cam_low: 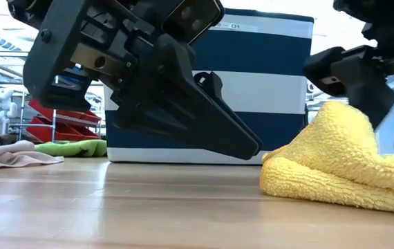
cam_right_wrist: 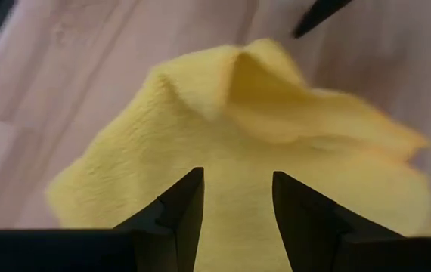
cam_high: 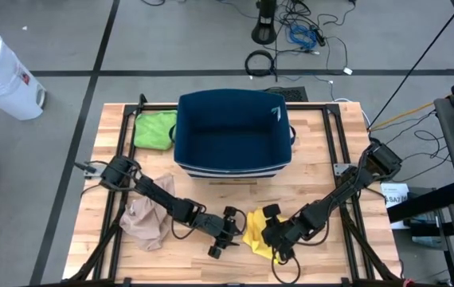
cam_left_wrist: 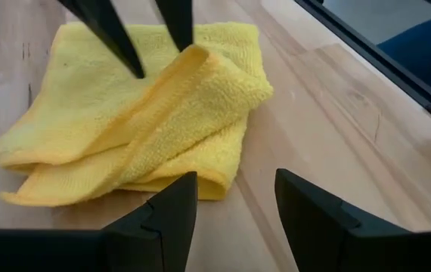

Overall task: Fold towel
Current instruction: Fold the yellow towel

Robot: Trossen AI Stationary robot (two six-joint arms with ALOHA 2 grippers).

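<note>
**Pincers at the yellow towel, fold unfinished**

Right gripper [cam_high: 273, 233] — low over the yellow towel [cam_high: 257, 233], fingers spread, nothing between them; its own camera shows both fingers parted above the cloth, whether touching it I cannot tell. Left gripper [cam_high: 225, 231] — just beside the towel at its 9 o'clock side, jaws open and empty, pointed at the near edge.

Item: yellow towel, on the table [cam_high: 322, 151] near the front edge, at about 6 o'clock from the blue bin [cam_high: 233, 131]. Condition: loosely doubled, layers uneven, one raised ridge across the top, a corner splayed out flat.

Risks, as judged:
- Either gripper closing now would likely catch several layers at once, since the edges lie stacked and offset; the fold would then bunch rather than lie square.
- The two grippers stand near each other across a small cloth; a crossing move could bring fingers together.
- A pull toward the front could drag the cloth off the table, as it already lies near that edge.

Other items:
- Blue bin, open-topped with a white-striped side, at the table's 12 o'clock half; directly behind the towel, it limits any sweep in that direction.
- Beige cloth [cam_high: 146, 220], crumpled, at 8 o'clock, partly under the left arm.
- Green cloth [cam_high: 155, 130], at 10 o'clock, touching or just beside the bin's wall.
- White canister [cam_high: 0, 73] on the floor, well apart from the table.
</note>
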